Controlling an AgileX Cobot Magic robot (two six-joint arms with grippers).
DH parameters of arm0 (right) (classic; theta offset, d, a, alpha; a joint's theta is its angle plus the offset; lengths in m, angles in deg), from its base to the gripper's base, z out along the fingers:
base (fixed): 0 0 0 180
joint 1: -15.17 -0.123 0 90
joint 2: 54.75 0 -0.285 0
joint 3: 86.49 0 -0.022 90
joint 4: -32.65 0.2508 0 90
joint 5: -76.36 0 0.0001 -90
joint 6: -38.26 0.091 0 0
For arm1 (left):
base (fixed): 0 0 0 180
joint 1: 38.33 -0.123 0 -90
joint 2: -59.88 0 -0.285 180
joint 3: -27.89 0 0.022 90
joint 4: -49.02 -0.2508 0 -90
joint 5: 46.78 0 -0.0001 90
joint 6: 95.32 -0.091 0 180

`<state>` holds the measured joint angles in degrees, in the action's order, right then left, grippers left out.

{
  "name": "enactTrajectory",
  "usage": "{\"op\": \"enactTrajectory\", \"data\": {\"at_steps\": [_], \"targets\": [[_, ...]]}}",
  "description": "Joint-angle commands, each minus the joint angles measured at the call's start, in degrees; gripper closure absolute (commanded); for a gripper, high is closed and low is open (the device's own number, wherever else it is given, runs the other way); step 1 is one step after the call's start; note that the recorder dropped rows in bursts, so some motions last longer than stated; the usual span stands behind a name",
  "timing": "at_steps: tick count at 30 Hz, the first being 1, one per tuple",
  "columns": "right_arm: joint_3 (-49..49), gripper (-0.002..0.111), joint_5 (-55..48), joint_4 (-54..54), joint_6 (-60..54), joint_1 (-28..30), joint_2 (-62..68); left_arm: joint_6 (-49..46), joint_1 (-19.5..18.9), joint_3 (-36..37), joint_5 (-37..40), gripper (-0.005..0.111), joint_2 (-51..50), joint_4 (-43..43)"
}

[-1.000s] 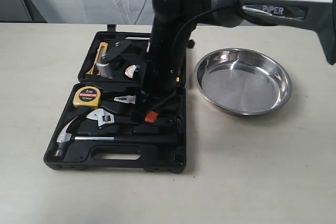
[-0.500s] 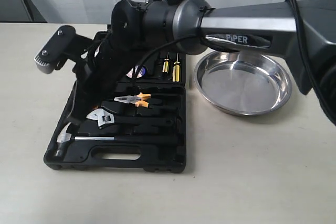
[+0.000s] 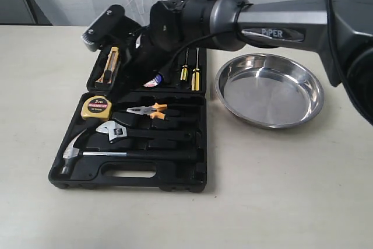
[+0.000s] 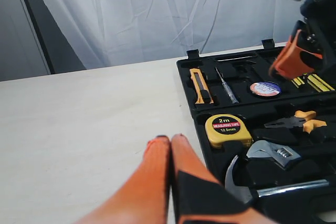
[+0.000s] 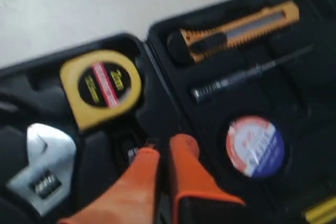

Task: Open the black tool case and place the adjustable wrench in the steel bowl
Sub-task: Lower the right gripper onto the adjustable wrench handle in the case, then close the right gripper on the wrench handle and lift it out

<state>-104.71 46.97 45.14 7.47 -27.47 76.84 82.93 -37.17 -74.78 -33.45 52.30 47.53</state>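
— Where do we stand?
— The case [image 3: 175, 174] lies open and flat on the table [image 3: 291, 196], so we judge the lid done and the pickup next. The wrench [image 3: 123, 133] sits in its recess in the near half, at 5 o'clock from the tape measure [image 3: 96, 107]. The pliers [image 3: 148, 111] are at its 1 o'clock and the hammer [image 3: 87, 153] at its 6. The bowl [image 3: 269, 91] waits at its 2 o'clock, with nothing in it.
— And our grippers?
— Both are clenched on nothing. The right gripper [image 5: 164, 150] hangs over the case's middle; the left gripper [image 4: 169, 140] is beside the case, over bare table.
— How do we take it?
— We should spread the right fingers, straddle the black handle crosswise, and lift straight up, clear of the pliers and hammer.
— The count?
— One case, one wrench, one bowl, one tape measure, one pliers, one hammer, one knife [image 3: 111, 62], one roll of tape [image 3: 152, 80], three screwdrivers [image 3: 196, 78].
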Motion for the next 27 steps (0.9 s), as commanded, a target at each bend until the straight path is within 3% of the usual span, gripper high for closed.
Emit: {"op": "enactTrajectory", "data": {"at_steps": [1,7,12,20,27], "targets": [[-0.3,0.101,-12.4,-1.6,2.2,3.1,-0.2,0.0,0.1,-0.1,0.0,0.106,-0.2,-0.2],[-0.3,0.097,-20.4,0.7,-8.2,2.4,-0.2,0.0,0.1,-0.1,0.0,0.106,-0.2,-0.2],[-0.3,0.063,-19.9,1.9,-18.4,0.2,-0.2,0.0,0.1,-0.1,0.0,0.106,-0.2,-0.2],[-0.3,0.064,-16.8,-3.1,-22.7,-4.0,0.0,0.0,0.1,-0.1,0.0,0.106,-0.2,-0.2],[-0.3,0.064,-16.5,-4.2,-22.5,-4.1,3.7,0.0,0.1,-0.1,0.0,0.106,-0.2,-0.2]]}}
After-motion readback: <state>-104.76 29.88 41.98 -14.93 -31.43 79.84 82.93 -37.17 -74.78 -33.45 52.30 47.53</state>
